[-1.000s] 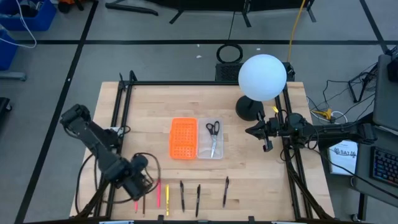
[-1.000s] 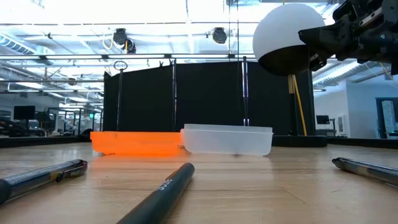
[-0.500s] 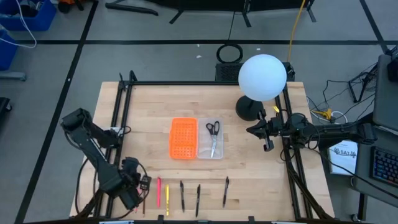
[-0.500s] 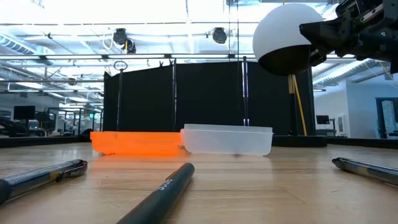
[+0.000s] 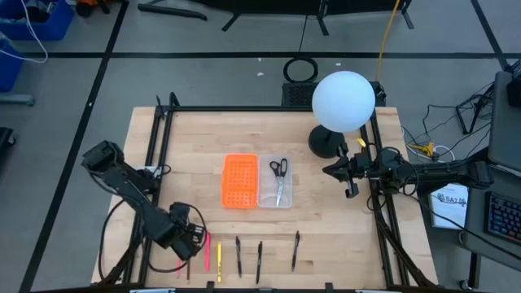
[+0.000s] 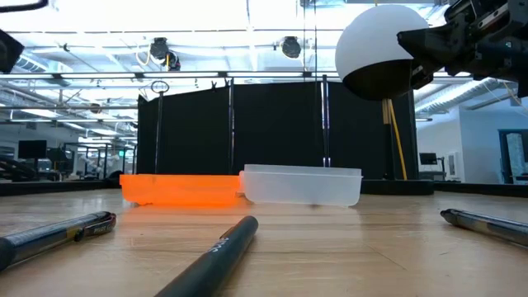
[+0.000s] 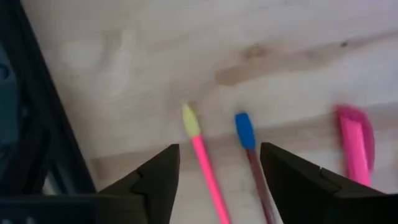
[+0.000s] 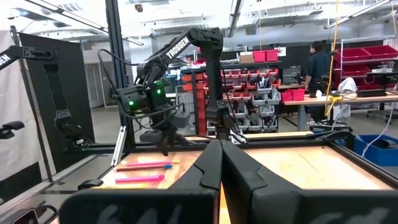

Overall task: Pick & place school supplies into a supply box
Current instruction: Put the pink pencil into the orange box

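Right now the left gripper point(image 5: 192, 241) hangs low over the front-left corner of the tabletop point(image 5: 203, 146), fingers point(image 7: 155, 180) spread wide apart w/ nothing held. In the left wrist view a thin pink pencil w/ a yellowish tip point(image 7: 200, 155) runs up through the gap betw. the two fingers, nearer one finger than the other, not touched by either. Just beside it, also in the gap, lies a reddish pencil w/ a blue cap point(image 7: 249, 149). A pink pen point(image 7: 356, 149) lies outside the gap, past the other finger.

From the high view the supplies lie in a row along the front edge: pink pen point(image 5: 207, 249) next to the gripper, then yellow pencil point(image 5: 219, 260), then three black pens point(image 5: 238, 255) point(image 5: 259, 262) point(image 5: 295, 251), well apart from each other.

Clear supply box point(image 5: 275, 181) sits mid-tabletop, touching the orange perforated tray point(image 5: 240, 181) on its left side. Scissors point(image 5: 279, 177) lie inside the box already.

Right gripper point(image 5: 350, 181) waits up off the tabletop at the right edge, by the white globe lamp point(image 5: 343, 101); fingers point(image 8: 214, 168) pressed together, empty.
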